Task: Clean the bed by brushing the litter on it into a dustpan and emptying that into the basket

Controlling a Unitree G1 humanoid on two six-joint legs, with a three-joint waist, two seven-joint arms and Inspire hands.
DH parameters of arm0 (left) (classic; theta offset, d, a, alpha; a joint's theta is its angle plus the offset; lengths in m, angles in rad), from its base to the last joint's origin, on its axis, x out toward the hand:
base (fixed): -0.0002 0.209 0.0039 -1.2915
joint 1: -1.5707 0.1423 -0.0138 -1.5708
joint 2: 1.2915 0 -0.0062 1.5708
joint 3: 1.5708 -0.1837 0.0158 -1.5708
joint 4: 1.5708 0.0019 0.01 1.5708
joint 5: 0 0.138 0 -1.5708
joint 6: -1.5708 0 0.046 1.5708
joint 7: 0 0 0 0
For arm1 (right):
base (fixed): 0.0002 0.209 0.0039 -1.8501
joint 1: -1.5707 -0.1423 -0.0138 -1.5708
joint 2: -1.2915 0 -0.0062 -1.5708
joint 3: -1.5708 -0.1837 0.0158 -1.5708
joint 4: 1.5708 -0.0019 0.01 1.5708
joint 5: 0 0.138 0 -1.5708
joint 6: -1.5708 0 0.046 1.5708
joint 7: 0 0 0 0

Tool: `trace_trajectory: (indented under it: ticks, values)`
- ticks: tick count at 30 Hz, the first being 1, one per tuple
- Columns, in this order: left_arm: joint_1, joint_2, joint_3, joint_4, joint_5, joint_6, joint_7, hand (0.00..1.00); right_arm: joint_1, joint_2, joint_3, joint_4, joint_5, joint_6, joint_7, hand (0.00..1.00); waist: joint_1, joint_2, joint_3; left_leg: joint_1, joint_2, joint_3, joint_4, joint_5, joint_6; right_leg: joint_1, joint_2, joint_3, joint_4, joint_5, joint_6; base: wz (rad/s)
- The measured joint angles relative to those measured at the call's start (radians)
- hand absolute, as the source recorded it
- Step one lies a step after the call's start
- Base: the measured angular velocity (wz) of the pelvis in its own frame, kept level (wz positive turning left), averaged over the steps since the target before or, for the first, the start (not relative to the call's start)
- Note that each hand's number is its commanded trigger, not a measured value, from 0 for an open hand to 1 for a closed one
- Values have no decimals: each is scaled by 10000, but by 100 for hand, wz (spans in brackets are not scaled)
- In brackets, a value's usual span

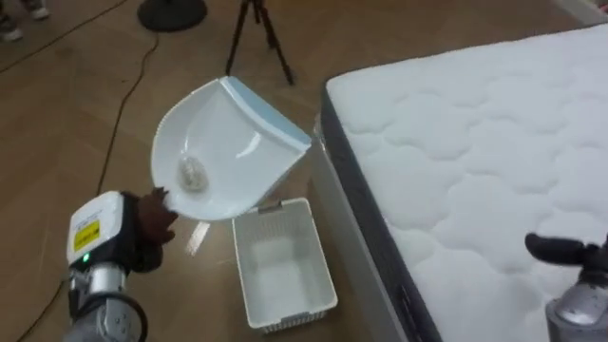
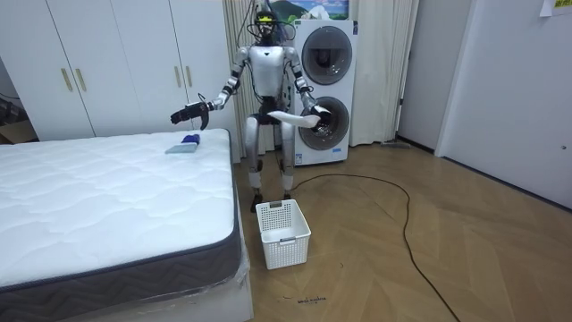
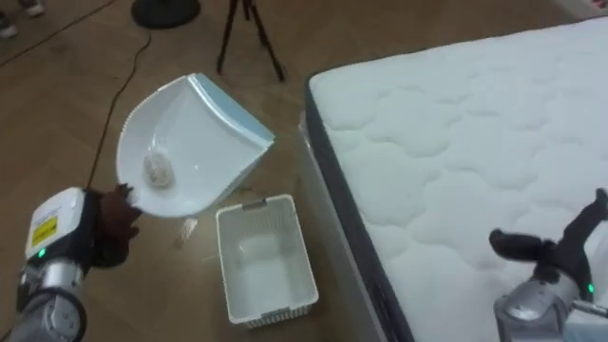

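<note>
Left eye view: left hand (image 1: 152, 217), lower left, fingers curled round the grip of a white plastic dustpan (image 1: 228, 133) with a pale-blue lip, tilted above a white slatted basket (image 1: 290, 319) on the floor. A small grey lump (image 1: 193, 173) lies in the pan. The right hand (image 1: 560, 249), lower right, has its fingers stretched out, empty, over the white quilted bed (image 1: 475, 123).
Room view: the robot stands by the bed's far corner, before stacked washing machines (image 2: 323, 89). A small blue item (image 2: 183, 144) lies on the bed.
Right eye view: black tripod (image 3: 249, 38), upper left.

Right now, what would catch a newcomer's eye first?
A white dustpan tilted in the left hand, with a small crumpled scrap in it, held above a white basket on the floor. Beside them lies the bed's bare white mattress, with the right hand over it.
</note>
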Motion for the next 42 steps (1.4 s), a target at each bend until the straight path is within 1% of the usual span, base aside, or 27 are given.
trace_trajectory:
  ticks: [1,2,3,5,6,7,8,9,11,14,16,18,19,20,21,23,25,26,28,30,31,33,34,36,37,40,42]
  values:
    - [38,-4,-35,-7,-57,-33,-42,100,104,-1,0,-11,-1,0,-29,0,-23,17,-55,-44,4,105,0,-12,-20,138,8,-262,-113,-20,-21,114]
    - [49,3,-41,-30,-180,-182,-130,100,301,0,2,-99,-3,-1,-79,0,-59,27,-81,-48,150,629,-20,-15,-13,377,0,-757,-317,-68,-66,107]
    - [35,8,-53,-67,-264,-266,-142,100,493,0,21,-247,15,-1,-81,0,-66,21,-80,-34,316,1106,-12,13,-9,517,11,-958,-388,-115,-93,100]
    - [90,4,-106,-65,-291,-278,-151,100,518,0,94,-346,20,-1,-41,0,-46,59,-47,-95,368,1276,-8,22,-7,733,95,-924,-390,-139,-107,73]
    - [97,4,-142,-67,-290,-281,-151,100,518,-7,170,-368,24,-1,29,0,12,66,-45,-110,321,1269,2,24,2,825,144,-700,-393,-225,-65,66]
    - [93,4,-147,-76,-279,-290,-150,100,517,-7,201,-390,26,-1,90,0,14,65,-45,-138,292,1237,21,26,10,851,146,-633,-393,-261,-45,68]
    - [67,6,-149,-102,-278,-297,-151,100,479,-7,258,-405,23,-6,244,0,-14,56,-39,-223,176,996,92,35,33,854,152,-452,-378,-332,-12,61]
    - [67,5,-150,-94,-280,-296,-158,100,455,-7,300,-397,24,-6,548,0,49,37,-27,-231,101,906,100,68,82,863,133,-302,-337,-377,39,52]
    - [77,7,-161,-78,-276,-296,-220,100,457,-6,336,-394,26,-5,932,0,213,-5,11,-220,13,792,130,73,98,917,95,-216,-265,-443,107,32]
    - [18,87,-131,-75,-265,-296,-224,100,385,-6,669,-400,25,-13,1199,0,444,-164,123,-360,15,754,156,48,128,832,96,-139,-173,-500,130,15]
    - [-31,84,-130,67,-267,-304,-226,100,265,-5,840,-397,20,-16,1281,0,506,-206,155,-597,5,667,283,37,139,712,143,-55,-200,-500,129,10]
    - [-146,82,-130,435,-233,-314,-230,100,131,-3,1067,-398,-103,-101,1354,0,498,-162,173,-983,23,482,657,-69,135,520,286,200,-175,-501,127,15]
    - [-166,82,-128,482,-233,-314,-228,100,131,-3,1079,-398,-143,-153,1398,0,498,-149,173,-1095,41,456,764,-90,135,451,313,201,-156,-501,126,20]
    - [-267,88,-149,648,-271,-330,-215,100,104,-4,1105,-398,-154,-223,1409,0,468,-93,207,-1313,38,307,980,-130,136,374,362,164,-117,-507,118,22]
    - [-393,106,-193,874,-318,-332,-190,100,74,-5,1229,-397,-153,-239,1413,0,430,-77,217,-1478,16,161,1140,-130,137,173,364,191,99,-558,120,22]
    - [-625,210,-410,1135,-356,-331,-143,100,36,-8,1440,-371,-152,-314,1483,0,425,-67,226,-1717,13,110,1331,-131,138,-130,355,267,391,-676,128,12]
    - [-950,238,-543,1492,-360,-391,-68,100,-41,-2,1467,-238,-148,-462,1700,0,438,37,281,-1950,16,110,1449,-140,146,-397,359,270,607,-726,107,3]
    - [-1240,246,-640,1994,-370,-479,133,100,-89,-2,1479,-120,-142,-539,1713,0,436,155,341,-2069,12,113,1551,-142,151,-541,349,288,773,-764,107,-11]
    - [-1547,338,-735,2600,-368,-484,223,100,-117,-2,1667,116,-142,-604,1711,0,412,272,340,-2238,-1,218,1625,-144,159,-893,272,355,1119,-861,105,-14]
    - [-2052,522,-761,3199,-361,-577,258,100,-188,12,1933,547,-160,-652,1715,0,272,409,388,-2633,-15,300,1880,-139,163,-1345,212,380,1598,-1023,92,-3]
    - [-2156,592,-766,3316,-361,-592,277,100,-220,15,1989,615,-160,-652,1723,0,207,428,390,-2742,-26,322,1930,-128,171,-1487,188,399,1745,-1074,88,-6]
    - [-2530,797,-771,3839,-341,-626,307,100,-241,23,2132,842,-363,-672,1807,0,72,445,396,-2956,-27,611,2067,-87,221,-1962,69,614,2282,-1249,105,-15]
    - [-2600,834,-778,3934,-340,-629,317,100,-224,27,2173,921,-507,-678,1830,0,-1,456,396,-3010,-31,665,2132,-103,244,-2025,44,638,2408,-1306,119,-4]
    - [-2895,960,-882,4325,-341,-636,446,100,-179,93,2236,1133,-588,-668,1971,0,-271,476,406,-3134,10,1006,2346,-186,342,-2257,-55,756,2815,-1500,171,-2]
    - [-2945,973,-905,4368,-341,-636,448,100,-188,93,2235,1173,-642,-669,1992,0,-322,517,394,-3191,25,1047,2412,-217,361,-2327,-49,796,2864,-1509,186,-16]
    - [-3275,1132,-1178,4392,-104,-689,481,100,-106,114,2306,1287,-887,-668,2020,0,-468,604,408,-3380,22,1102,2552,-271,419,-2539,-60,919,3000,-1539,258,-9]
    - [-3513,1344,-1567,4427,27,-767,560,100,-40,106,2447,1285,-903,-669,2026,0,-527,615,404,-3550,26,1191,2625,-302,474,-2872,-93,1127,3178,-1569,334,-16]
